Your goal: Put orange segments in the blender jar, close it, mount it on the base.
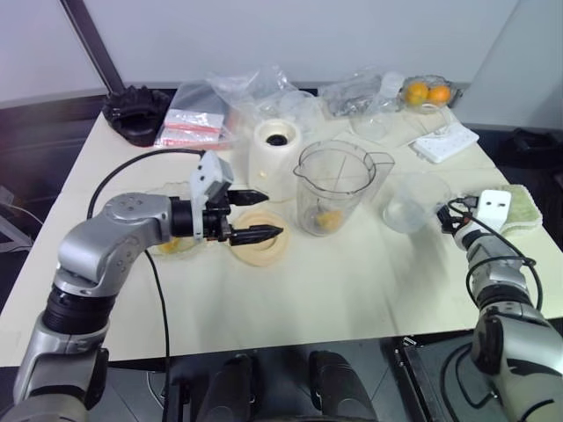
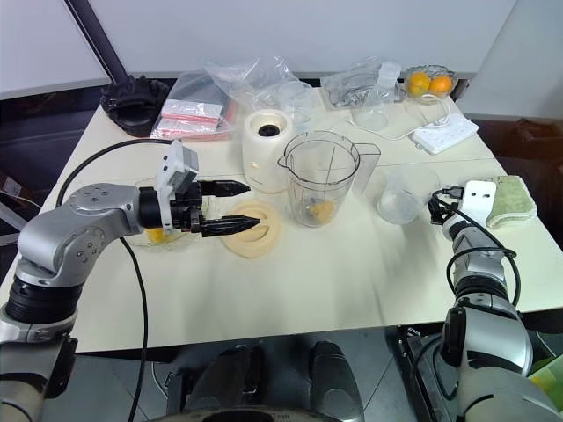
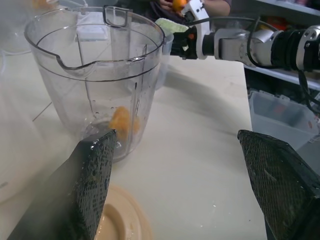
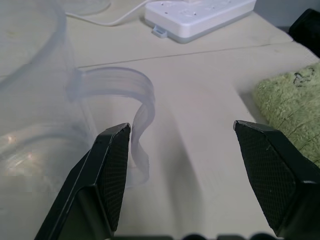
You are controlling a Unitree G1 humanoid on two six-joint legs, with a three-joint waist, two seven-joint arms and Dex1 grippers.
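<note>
Two grippers, left point(image 1: 257, 214) and right point(image 4: 182, 160), hold fingers apart, empty; orange segments point(image 1: 327, 220) lie in the blender jar point(image 1: 334, 186).

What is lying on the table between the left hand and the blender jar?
The flat pale orange lid lies there, just under the open left hand and beside the blender jar. The left eye view shows it.

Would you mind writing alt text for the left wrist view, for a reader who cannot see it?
A clear blender jar stands open on a pale table with orange segments at its bottom, seen between the two spread black fingers of the left gripper. A pale round lid lies just below the jar, and the right gripper reaches in behind it.
</note>
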